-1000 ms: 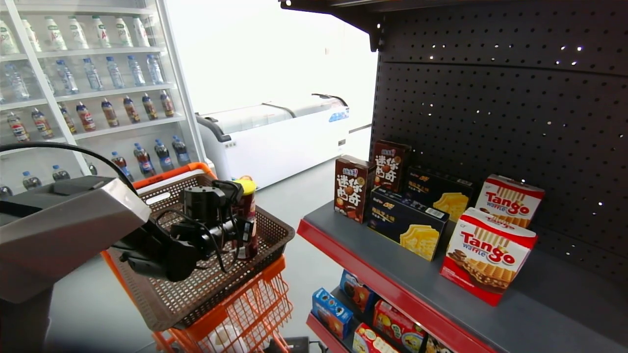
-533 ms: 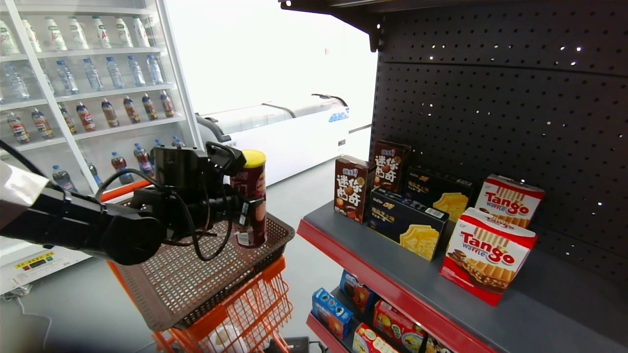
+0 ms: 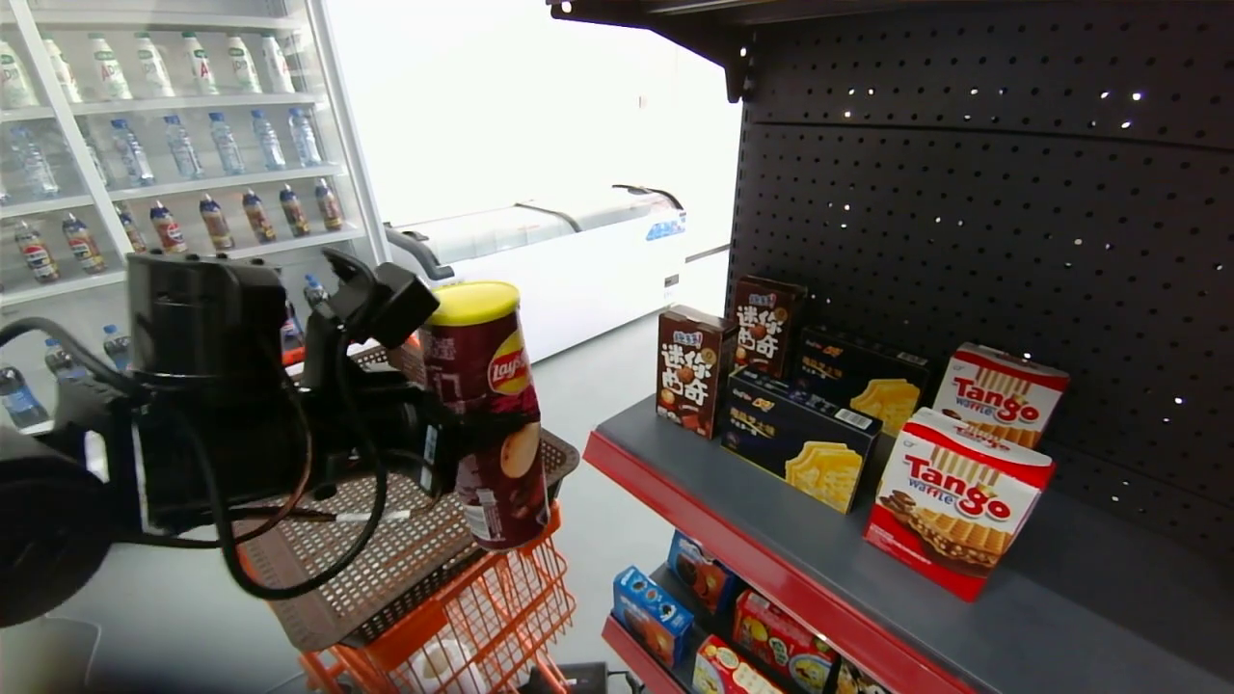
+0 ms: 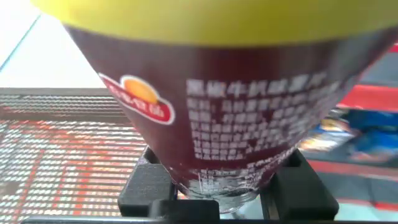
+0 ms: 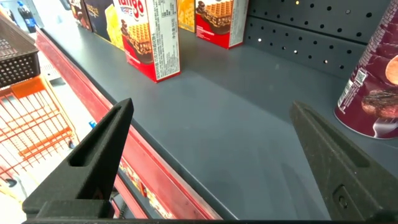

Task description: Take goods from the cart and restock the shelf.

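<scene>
Head view puts the left end effector (image 3: 470, 436) clamped on a tall maroon cylindrical crisp can (image 3: 490, 371) with a yellow plastic lid, gripped at mid-height and held close to upright. The can hangs in the air above the rim of the brown perforated plastic basket (image 3: 386, 569) that sits on the orange wire cart (image 3: 501, 617), which lies toward seven o'clock from it. Toward three o'clock is the grey shelf board (image 3: 733, 520) with its red front edge, carrying brown, dark blue and red-and-white cartons (image 3: 954, 501).

By my reading, the pick is done and the can is out of the cart. Carrying it across, setting it down and letting go are left. The arm hides much of the basket, so I cannot tell whether more goods wait there.

Left wrist view adds the two black fingers (image 4: 146, 190) pressed against the can's lower body.

Right wrist view adds the right end effector (image 5: 211, 146), jaws wide apart and holding nothing, over a bare stretch of shelf board (image 5: 236, 112). A second maroon can (image 5: 373, 93) stands there by the pegboard, so one item looks already stocked.
</scene>
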Controlling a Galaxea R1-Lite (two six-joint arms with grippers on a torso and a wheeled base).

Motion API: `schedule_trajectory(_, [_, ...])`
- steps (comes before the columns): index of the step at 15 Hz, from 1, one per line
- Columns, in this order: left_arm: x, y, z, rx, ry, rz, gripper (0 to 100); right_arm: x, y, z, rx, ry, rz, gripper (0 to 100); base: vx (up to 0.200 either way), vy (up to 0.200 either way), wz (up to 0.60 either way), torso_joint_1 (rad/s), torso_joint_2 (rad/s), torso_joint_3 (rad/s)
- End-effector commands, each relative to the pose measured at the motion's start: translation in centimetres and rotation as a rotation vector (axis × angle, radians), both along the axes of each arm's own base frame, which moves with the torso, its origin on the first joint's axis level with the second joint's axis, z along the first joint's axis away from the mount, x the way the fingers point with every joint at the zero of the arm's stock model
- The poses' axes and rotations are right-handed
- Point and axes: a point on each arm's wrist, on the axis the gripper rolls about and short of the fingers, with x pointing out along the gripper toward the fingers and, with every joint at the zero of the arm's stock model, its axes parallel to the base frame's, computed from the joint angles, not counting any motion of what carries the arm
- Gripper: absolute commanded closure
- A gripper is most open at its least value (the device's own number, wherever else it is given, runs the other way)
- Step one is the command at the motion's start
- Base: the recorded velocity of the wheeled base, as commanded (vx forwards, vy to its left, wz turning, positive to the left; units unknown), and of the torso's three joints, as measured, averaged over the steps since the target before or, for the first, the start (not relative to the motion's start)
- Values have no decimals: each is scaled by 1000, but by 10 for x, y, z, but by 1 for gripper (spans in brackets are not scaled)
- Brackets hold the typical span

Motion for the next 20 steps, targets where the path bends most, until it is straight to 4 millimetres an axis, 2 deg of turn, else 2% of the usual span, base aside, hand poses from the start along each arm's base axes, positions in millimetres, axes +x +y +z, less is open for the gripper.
schedule_trajectory(1, [-54, 20, 6, -50, -36, -47, 100, 0, 0, 0, 0, 1, 1, 0, 0, 0, 0, 0, 0, 0])
schedule_trajectory(3, [-68, 24, 6, -99, -26, -106, 100, 0, 0, 0, 0, 1, 1, 0, 0, 0, 0, 0, 0, 0])
schedule_trajectory(4, [-68, 24, 6, -99, -26, -106, 100, 0, 0, 0, 0, 1, 1, 0, 0, 0, 0, 0, 0, 0])
schedule_trajectory(6, [-75, 24, 14, -147, -29, -214, 100, 0, 0, 0, 0, 1, 1, 0, 0, 0, 0, 0, 0, 0])
schedule_trajectory(9, [-87, 26, -1, -157, 29, -282, 100, 0, 0, 0, 0, 1, 1, 0, 0, 0, 0, 0, 0, 0])
schedule_trajectory(11, [-95, 27, -2, -176, 36, -341, 100, 0, 0, 0, 0, 1, 1, 0, 0, 0, 0, 0, 0, 0])
schedule_trajectory(17, [-96, 26, 1, -187, 31, -395, 100, 0, 0, 0, -2, 3, 4, 0, 0, 0, 0, 0, 0, 0])
schedule_trajectory(20, [-89, 25, 3, -167, 9, -396, 100, 0, 0, 0, -2, 1, 8, 0, 0, 0, 0, 0, 0, 0])
